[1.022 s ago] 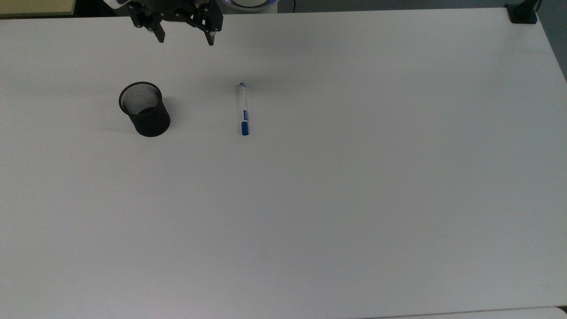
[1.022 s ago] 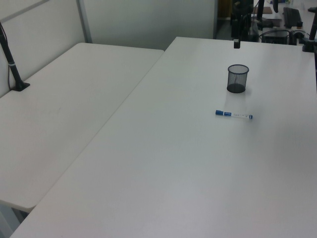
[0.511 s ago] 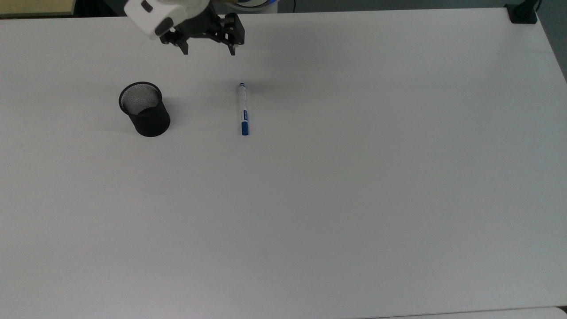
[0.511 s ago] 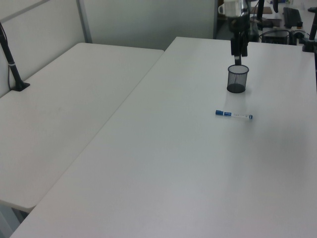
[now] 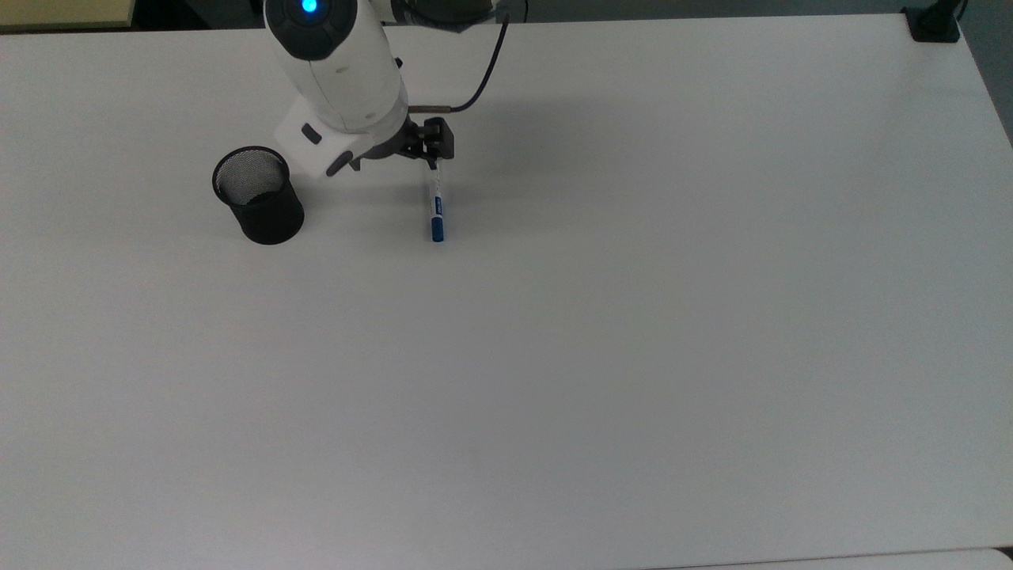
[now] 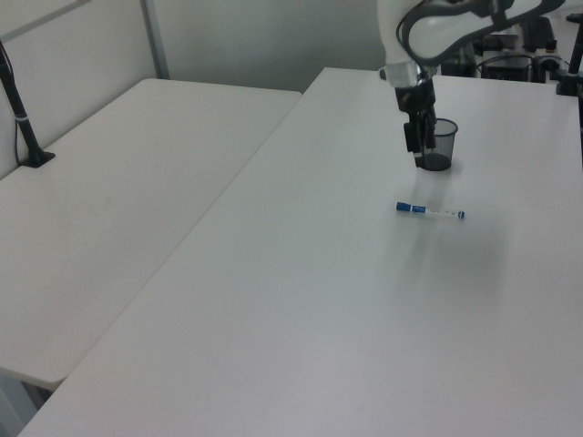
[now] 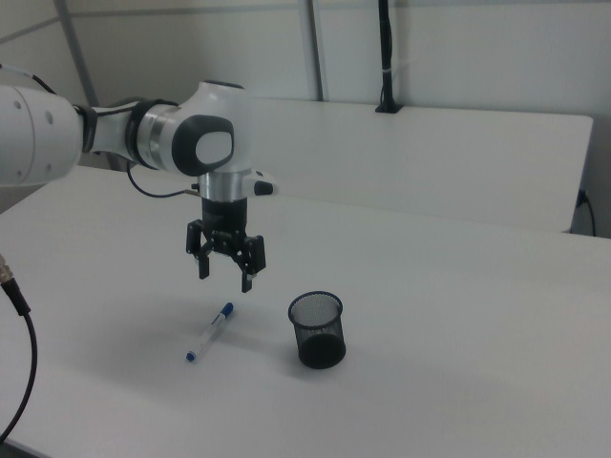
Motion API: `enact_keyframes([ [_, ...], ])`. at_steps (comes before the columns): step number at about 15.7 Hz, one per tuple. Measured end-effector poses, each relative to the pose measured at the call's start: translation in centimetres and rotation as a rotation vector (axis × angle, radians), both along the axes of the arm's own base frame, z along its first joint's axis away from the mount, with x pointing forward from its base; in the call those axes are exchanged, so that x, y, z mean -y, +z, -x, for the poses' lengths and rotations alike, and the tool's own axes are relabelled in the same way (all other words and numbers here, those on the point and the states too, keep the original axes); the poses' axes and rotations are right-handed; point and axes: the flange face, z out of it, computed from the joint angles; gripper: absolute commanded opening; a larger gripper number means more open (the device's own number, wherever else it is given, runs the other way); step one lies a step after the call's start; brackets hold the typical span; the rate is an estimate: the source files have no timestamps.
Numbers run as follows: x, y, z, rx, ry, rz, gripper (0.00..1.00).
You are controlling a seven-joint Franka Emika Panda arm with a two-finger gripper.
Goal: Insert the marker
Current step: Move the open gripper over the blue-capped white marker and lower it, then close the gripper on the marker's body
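Note:
The marker (image 5: 434,207) (image 6: 430,211) (image 7: 211,331) lies flat on the white table, a white barrel with blue ends. My gripper (image 7: 224,278) (image 6: 415,157) hangs open above it with nothing held, fingers pointing down. In the top view one black finger (image 5: 433,150) sits over the marker's upper end, and the white arm hides the other finger. The black mesh cup (image 5: 258,194) (image 6: 443,146) (image 7: 317,329) stands upright, to the marker's left in the top view. Nothing shows inside the cup.
A second white table (image 6: 118,182) adjoins this one. A black post is clamped to it (image 6: 27,137) (image 7: 385,57). A black clamp (image 5: 934,24) sits at the top view's far right corner. A cable (image 7: 14,286) hangs at the right view's left edge.
The arm has swung in from the top view's upper edge and come down toward the marker, staying open. Marker and cup have not moved.

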Motion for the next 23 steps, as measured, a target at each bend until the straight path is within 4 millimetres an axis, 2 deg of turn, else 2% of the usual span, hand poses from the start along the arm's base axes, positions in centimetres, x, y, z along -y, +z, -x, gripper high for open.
enact_keyframes([
  [5,-2.3,-4.2,-0.8,0.026,0.039,0.01,0.88],
  [9,-3.1,-5.0,-0.6,0.034,0.052,0.011,0.7],
  [16,-3.5,-6.3,-0.2,0.007,0.057,0.013,0.67],
  [21,-5.5,-8.3,-0.4,0.007,0.079,0.024,0.55],
  [23,-6.0,-9.1,-0.7,0.017,0.083,0.037,0.4],
])
